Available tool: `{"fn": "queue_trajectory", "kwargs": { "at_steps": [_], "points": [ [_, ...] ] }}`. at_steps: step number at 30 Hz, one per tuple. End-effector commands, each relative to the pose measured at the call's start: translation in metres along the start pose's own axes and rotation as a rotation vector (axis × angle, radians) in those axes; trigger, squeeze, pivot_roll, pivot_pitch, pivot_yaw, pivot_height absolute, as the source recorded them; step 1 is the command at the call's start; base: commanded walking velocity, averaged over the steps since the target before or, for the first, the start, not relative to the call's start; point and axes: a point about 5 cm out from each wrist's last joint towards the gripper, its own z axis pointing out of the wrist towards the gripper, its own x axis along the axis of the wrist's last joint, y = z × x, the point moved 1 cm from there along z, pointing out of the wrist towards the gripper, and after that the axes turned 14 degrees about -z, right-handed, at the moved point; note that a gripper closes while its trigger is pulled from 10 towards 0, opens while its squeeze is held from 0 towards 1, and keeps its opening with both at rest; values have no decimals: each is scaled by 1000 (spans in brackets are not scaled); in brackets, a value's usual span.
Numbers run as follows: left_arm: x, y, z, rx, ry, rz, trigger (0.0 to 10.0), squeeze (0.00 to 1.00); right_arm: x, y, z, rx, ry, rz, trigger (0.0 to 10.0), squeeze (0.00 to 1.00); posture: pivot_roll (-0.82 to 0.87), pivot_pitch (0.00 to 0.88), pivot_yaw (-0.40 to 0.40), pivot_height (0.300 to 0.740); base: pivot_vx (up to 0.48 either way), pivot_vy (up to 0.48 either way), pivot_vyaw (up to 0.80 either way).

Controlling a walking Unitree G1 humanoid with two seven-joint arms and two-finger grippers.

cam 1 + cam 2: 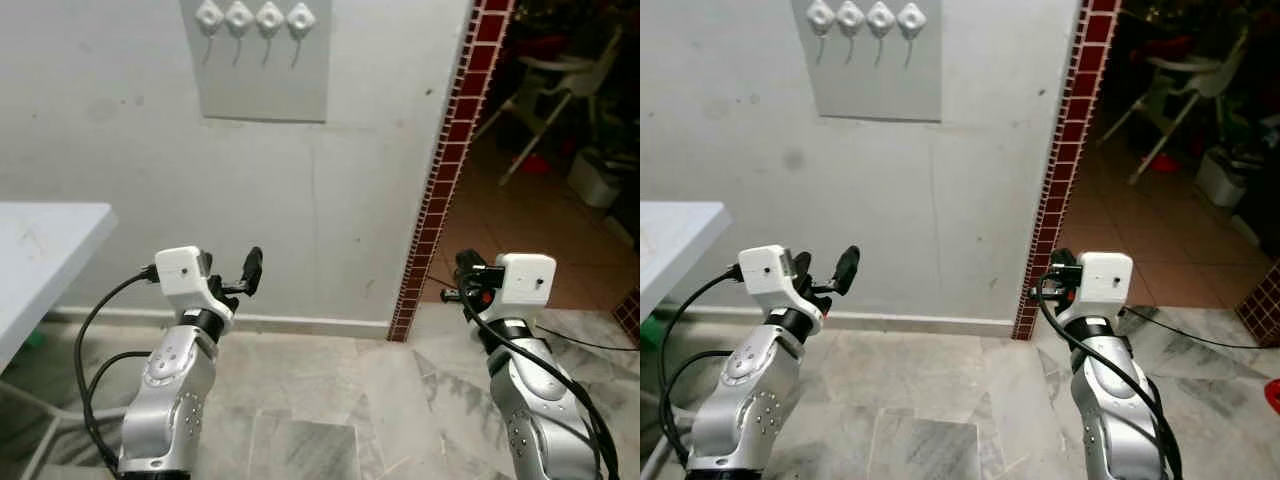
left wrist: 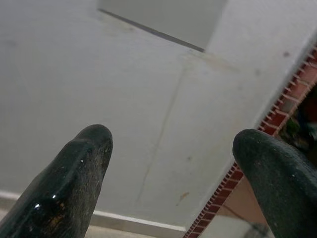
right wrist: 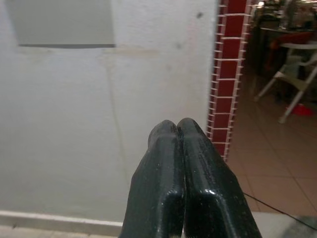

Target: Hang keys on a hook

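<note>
Approach stage — the left gripper (image 2: 168, 173) is gaping empty, the right gripper (image 3: 178, 130) is pressing shut on nothing; no keys are showing. The hooks (image 1: 254, 20) are waiting overhead (fetching comes next).

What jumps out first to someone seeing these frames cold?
A row of four white hooks on a grey panel high on the wall, all bare. Below, the left gripper is raised with fingers spread, the right gripper is pressed shut on nothing, and a red-tiled doorway edge stands at right.
</note>
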Motion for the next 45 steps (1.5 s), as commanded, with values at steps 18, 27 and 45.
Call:
{"fn": "queue_trajectory", "kwargs": {
  "at_steps": [18, 27, 45],
  "points": [
    [3, 0, 0, 62, 2, -45, 10000, 0, 10, -5, -6, 45, 20, 9, 10000, 0, 6, 0, -56, 715, 100, 66, 0],
    [4, 9, 1, -6, -5, 12, 10000, 0, 15, 0, -2, 16, 52, 11, 10000, 0, 8, 0, -52, 715, 0, 0, 0],
    [23, 15, 11, -73, 21, 62, 10000, 0, 33, 12, 12, -38, 141, 22, 10000, 0, 12, 0, -39, 715, 0, 0, 0]
  ]
}}
